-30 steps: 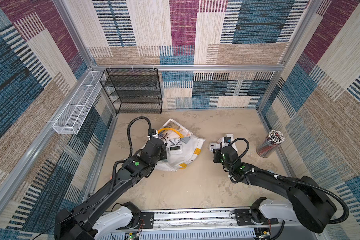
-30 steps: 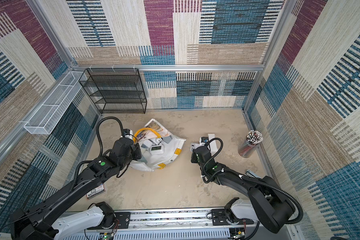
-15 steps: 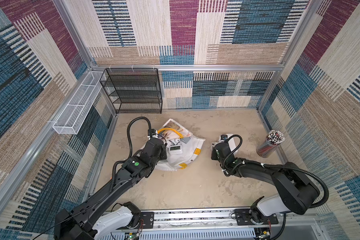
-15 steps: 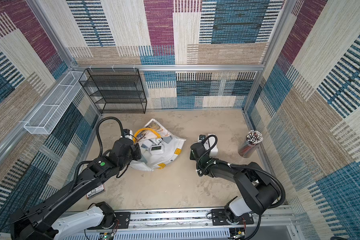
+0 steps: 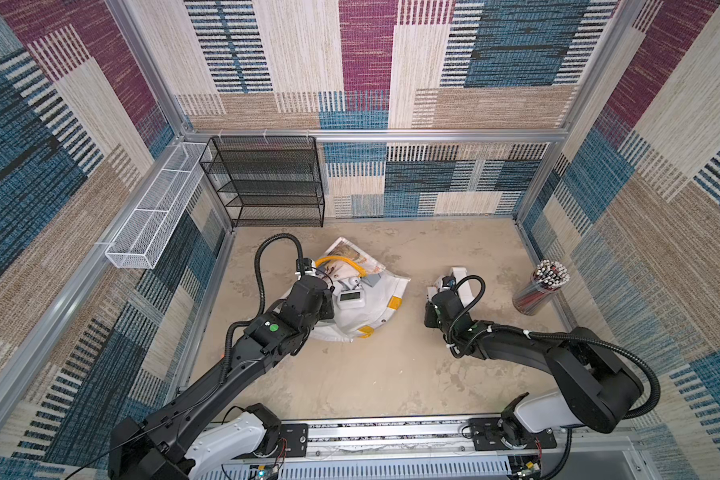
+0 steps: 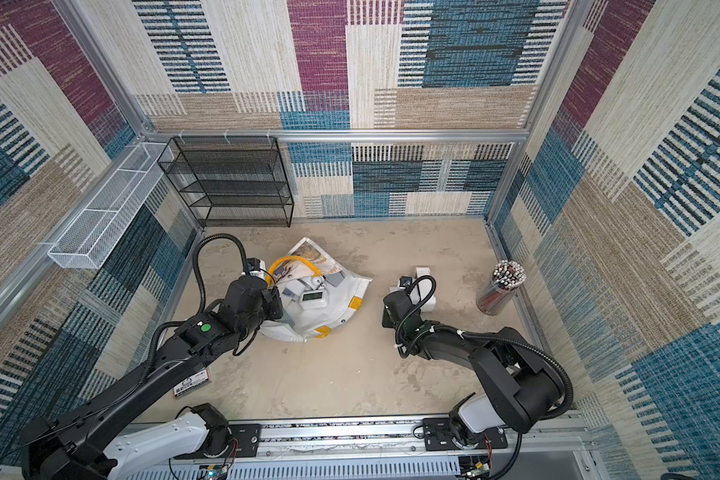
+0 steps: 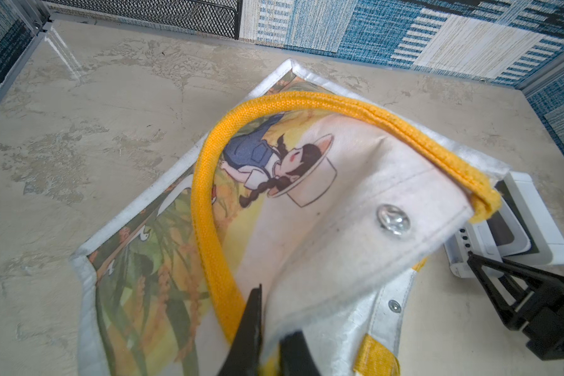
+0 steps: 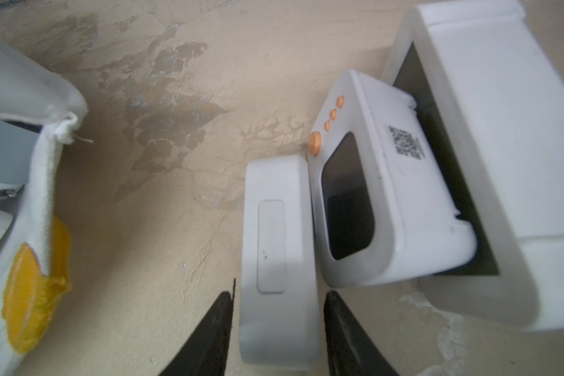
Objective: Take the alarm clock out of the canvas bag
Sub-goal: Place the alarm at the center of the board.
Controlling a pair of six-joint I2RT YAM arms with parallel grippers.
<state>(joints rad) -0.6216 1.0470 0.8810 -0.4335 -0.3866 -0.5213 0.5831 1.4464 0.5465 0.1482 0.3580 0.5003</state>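
The canvas bag lies slumped left of the table's middle, white with yellow handles. My left gripper is shut on the bag's rim flap and holds it up. Inside the mouth lies a white alarm clock with a grey display, with other white devices beside it. To the right, outside the bag, my right gripper is open around a slim white clock that stands on the table. There is a gap at each fingertip. Next to it are a clock with orange buttons and a larger white clock.
A cup of pencils stands at the right wall. A black mesh shelf is at the back left. A white wire basket hangs on the left wall. A small card lies under the left arm.
The right jaws have widened off the slim white clock, which now stands free on the table. The left gripper and the bag have not moved.
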